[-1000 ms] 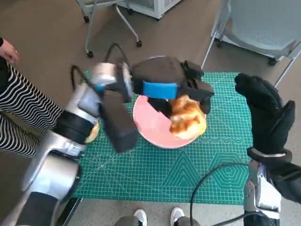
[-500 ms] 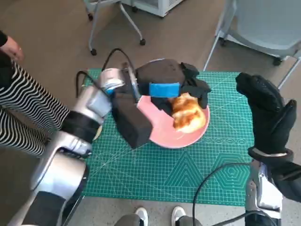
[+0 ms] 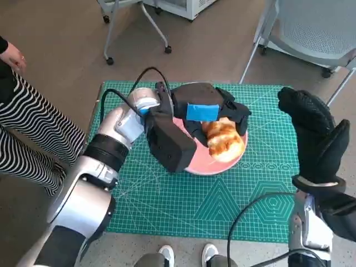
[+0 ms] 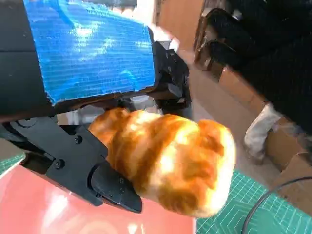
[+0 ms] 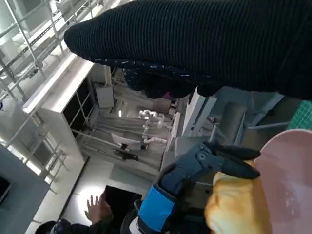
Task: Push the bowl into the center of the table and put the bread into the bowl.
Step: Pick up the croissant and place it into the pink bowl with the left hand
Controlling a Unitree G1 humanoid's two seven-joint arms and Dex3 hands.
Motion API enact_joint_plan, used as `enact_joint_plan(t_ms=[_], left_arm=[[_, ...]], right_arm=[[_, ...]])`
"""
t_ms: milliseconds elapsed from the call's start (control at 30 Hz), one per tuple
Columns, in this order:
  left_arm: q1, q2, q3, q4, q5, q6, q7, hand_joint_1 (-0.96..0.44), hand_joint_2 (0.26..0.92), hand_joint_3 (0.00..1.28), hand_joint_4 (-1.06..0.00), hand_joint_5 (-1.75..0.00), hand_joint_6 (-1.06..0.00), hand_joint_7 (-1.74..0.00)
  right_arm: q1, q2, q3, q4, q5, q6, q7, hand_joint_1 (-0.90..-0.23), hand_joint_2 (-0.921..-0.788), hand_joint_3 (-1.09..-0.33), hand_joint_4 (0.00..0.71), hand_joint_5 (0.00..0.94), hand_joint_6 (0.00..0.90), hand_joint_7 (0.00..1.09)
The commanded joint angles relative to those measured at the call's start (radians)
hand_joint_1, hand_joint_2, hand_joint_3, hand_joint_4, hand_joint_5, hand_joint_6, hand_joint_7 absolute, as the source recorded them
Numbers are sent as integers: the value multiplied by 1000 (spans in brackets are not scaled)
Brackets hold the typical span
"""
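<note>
Bread: a golden-brown, glossy bread roll (image 3: 224, 141) with paler streaks, lumpy and oblong; it sits over the right part of the bowl, held by the left hand.
Bowl: a shallow pink round bowl (image 3: 196, 163) on the far middle of the mat; the bread is over its inside, and whether it touches the bottom cannot be told.
Left hand: the black left hand with blue tape on its back (image 3: 208, 111) reaches over the bowl from the left, its fingers (image 4: 97, 178) closed around the bread.
Right hand: the right hand in a black knitted glove (image 3: 314, 136) is raised at the right edge of the table, well apart from the bowl, fingers loosely spread and holding nothing.
Table: a green cutting mat with a pale grid (image 3: 222, 206) covers the tabletop.
Left wrist view: shows the roll's (image 4: 168, 161) crust close up, pressed against the black fingers above the pink surface (image 4: 44, 209).
Right wrist view: shows the bread (image 5: 236, 207), the bowl's rim (image 5: 287, 146), and a person's raised hand (image 5: 95, 209) beyond.
Surroundings: a person in striped trousers (image 3: 28, 133) stands at the left; a grey chair (image 3: 311, 33) is at the far right.
</note>
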State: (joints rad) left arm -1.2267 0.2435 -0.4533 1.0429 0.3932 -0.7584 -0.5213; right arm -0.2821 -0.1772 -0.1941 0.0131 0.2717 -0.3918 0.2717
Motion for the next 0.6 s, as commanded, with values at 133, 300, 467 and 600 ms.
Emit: enact_joint_plan(t_ms=[133, 300, 467, 600], left_arm=[[16, 47, 35, -61, -9, -1, -14, -315, 786, 19, -116, -17, -200, -172], [39, 97, 85, -91, -49, -36, -20, -405, 798, 14, -89, -11, -193, -129], [62, 164, 127, -134, -67, -55, -21, -488, 807, 12, -86, -8, -200, -117], [80, 224, 163, -186, -89, -58, -38, -531, 822, 14, -92, -9, -217, -111]], right_arm=[[17, 5, -4, 17, 3, 10, -4, -696, -921, -766, 182, 0, 80, 529], [10, 13, 3, 27, 1, 10, -5, -702, -921, -765, 183, 0, 81, 529], [2, 17, 7, 36, 4, 7, -1, -705, -921, -764, 183, 0, 81, 529], [-4, 19, 9, 45, 4, 4, 2, -704, -921, -764, 183, 1, 82, 529]])
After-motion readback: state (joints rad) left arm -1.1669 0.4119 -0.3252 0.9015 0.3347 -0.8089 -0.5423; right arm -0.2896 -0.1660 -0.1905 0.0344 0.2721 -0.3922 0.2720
